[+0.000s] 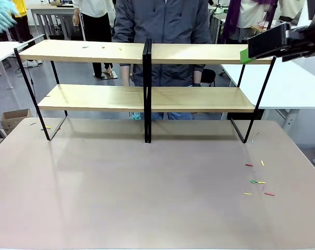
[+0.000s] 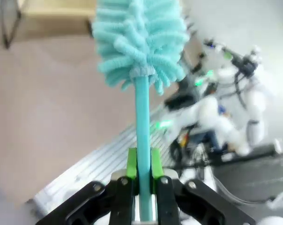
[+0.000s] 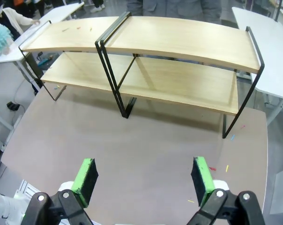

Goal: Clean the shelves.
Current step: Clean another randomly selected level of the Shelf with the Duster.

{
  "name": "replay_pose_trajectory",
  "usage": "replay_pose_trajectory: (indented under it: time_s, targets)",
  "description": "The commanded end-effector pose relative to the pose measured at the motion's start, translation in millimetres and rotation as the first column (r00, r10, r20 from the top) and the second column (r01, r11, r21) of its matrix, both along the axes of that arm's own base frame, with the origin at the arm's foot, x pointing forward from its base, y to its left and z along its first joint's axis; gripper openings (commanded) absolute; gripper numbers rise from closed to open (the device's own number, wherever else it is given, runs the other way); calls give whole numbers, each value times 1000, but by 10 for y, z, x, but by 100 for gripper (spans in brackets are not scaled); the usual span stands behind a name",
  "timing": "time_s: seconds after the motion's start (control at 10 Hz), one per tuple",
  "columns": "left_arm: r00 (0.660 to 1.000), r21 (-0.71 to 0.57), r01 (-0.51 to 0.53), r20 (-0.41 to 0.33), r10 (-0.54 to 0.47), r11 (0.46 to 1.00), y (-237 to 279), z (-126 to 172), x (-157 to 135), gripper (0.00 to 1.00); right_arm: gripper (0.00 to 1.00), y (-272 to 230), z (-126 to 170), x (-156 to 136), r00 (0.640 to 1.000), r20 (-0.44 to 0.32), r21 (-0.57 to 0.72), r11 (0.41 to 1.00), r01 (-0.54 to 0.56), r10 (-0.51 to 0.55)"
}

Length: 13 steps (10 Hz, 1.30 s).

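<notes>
In the front view the shelves (image 1: 95, 51) are standing across the far part of the brownish-pink tabletop (image 1: 147, 198), two light-wood boards on a black frame with a central divider. A person in a grey jacket (image 1: 162, 21) is standing just behind them. The right gripper (image 1: 245, 55) is hanging at the top board's right end, its green tip just beside the board edge (whether it is touching, I cannot tell, nor how its jaws stand from this angle). A fluffy teal duster (image 1: 0, 20) is poking in at the upper left corner, above and off the rack's left end. Small coloured scraps (image 1: 256, 182) are lying on the tabletop in front of the rack's right foot, and a few specks (image 1: 103, 47) are sitting on the top board's left half.

In the left wrist view the left gripper (image 2: 142, 165) is clamping its green pads (image 2: 131, 161) on the duster's thin teal handle, the duster (image 2: 139, 42) head rising above the fingers. A corner of the shelves (image 2: 52, 16) is showing at the upper left, well apart from the fingers.

In the right wrist view the right gripper (image 3: 144, 180) is spreading its fingers (image 3: 86, 176) wide with nothing between them. The shelves (image 3: 179, 42) are lying ahead of the fingertips and below the camera, apart from them, with the scraps (image 3: 226, 168) nearer on the right
</notes>
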<state>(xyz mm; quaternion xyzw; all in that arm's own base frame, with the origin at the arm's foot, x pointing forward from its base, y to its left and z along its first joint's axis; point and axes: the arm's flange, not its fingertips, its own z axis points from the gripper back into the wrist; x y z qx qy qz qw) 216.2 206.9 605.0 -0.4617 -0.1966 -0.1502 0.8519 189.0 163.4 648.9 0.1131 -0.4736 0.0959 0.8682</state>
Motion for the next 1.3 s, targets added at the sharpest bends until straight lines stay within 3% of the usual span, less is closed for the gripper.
replay_pose_trajectory:
  time_s: [0.0, 0.2, 0.3, 0.5, 0.6, 0.8, 1.2]
  targets:
    - [982, 264, 187, -76, -173, 946, -758, -280, 118, 13, 100, 0, -4, 1, 1000, -2, 4, 1000, 3, -2]
    - [975, 348, 213, -134, -176, 913, -1139, -474, 261, 13, 100, 0, -4, 1, 1000, -2, 4, 1000, 3, -2]
    - [986, 385, 147, -134, -102, 911, -1264, -573, 364, 13, 100, 0, -4, 1, 1000, -2, 4, 1000, 3, -2]
    - [998, 361, 30, -61, -9, 932, -1510, -688, 582, 13, 100, 0, -4, 1, 1000, -2, 4, 1000, 3, -2]
    - [995, 359, -93, 10, 96, 929, -1643, -714, 739, 13, 100, 0, -4, 1, 1000, -2, 4, 1000, 3, -2]
    - [984, 395, -164, 5, 176, 904, -1766, -744, 936, 13, 100, 0, -4, 1, 1000, -2, 4, 1000, 3, -2]
    - [947, 503, -253, -46, 319, 826, -1789, -759, 852, 13, 100, 0, -4, 1, 1000, -2, 4, 1000, 3, -2]
